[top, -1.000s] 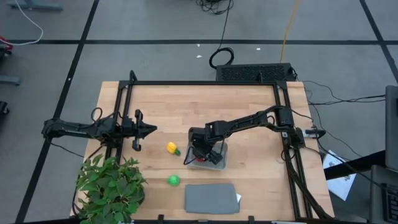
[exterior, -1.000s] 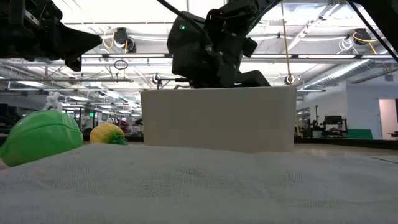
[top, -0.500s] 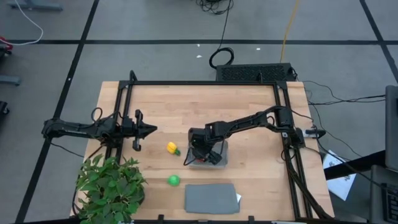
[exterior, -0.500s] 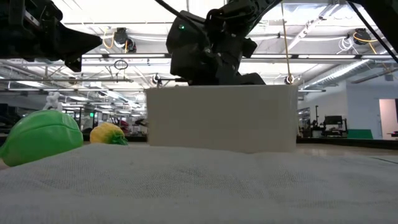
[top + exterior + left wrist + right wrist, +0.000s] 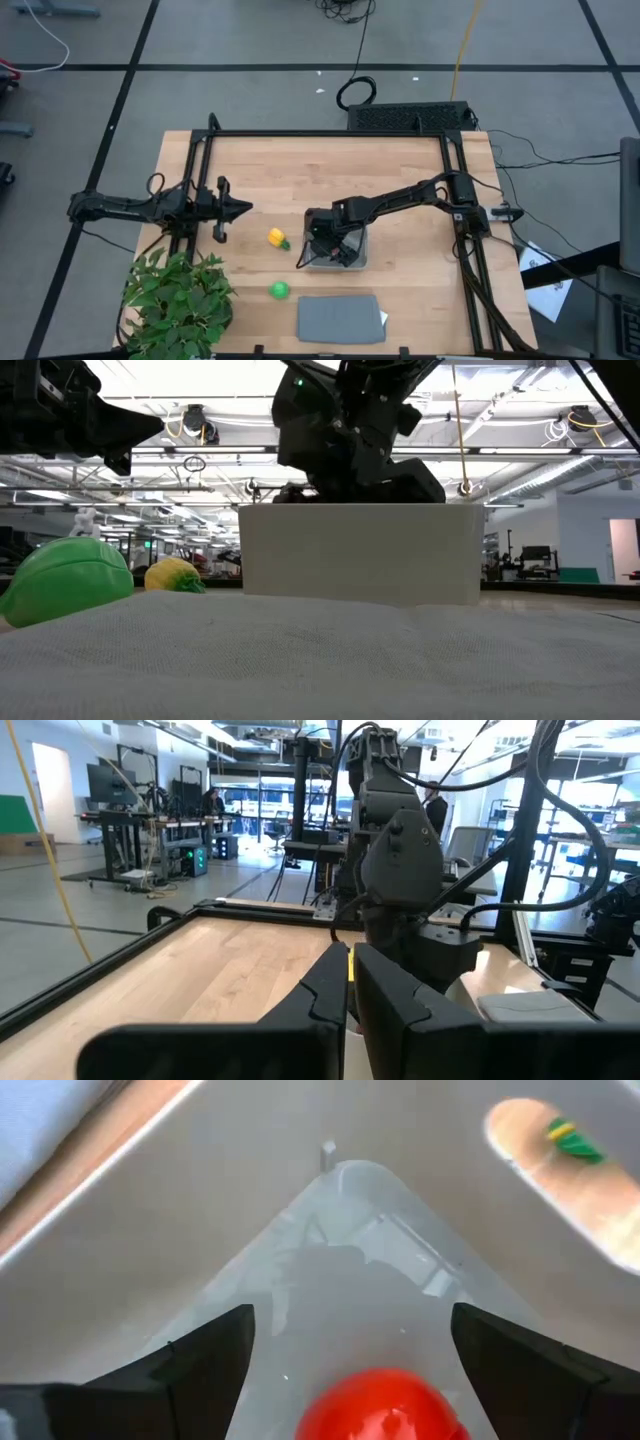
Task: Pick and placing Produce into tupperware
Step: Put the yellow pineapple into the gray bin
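Right gripper (image 5: pixel 345 1350) sat low inside tupperware (image 5: pixel 338 250), fingers spread wide, red produce (image 5: pixel 385 1405) loose between them on tray floor. Risk: lifting out could clip rim, drag tray. Left gripper (image 5: pixel 243 208) parked, pinched closed.

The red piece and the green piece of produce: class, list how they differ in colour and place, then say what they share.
Colour: the red piece is red; the green piece is green.
Place: the red piece lies inside the tupperware, between the open fingers of the right pincer; the green piece sits on the bare wooden table, apart from the tupperware and near the plant.
Shared: both are small and round.
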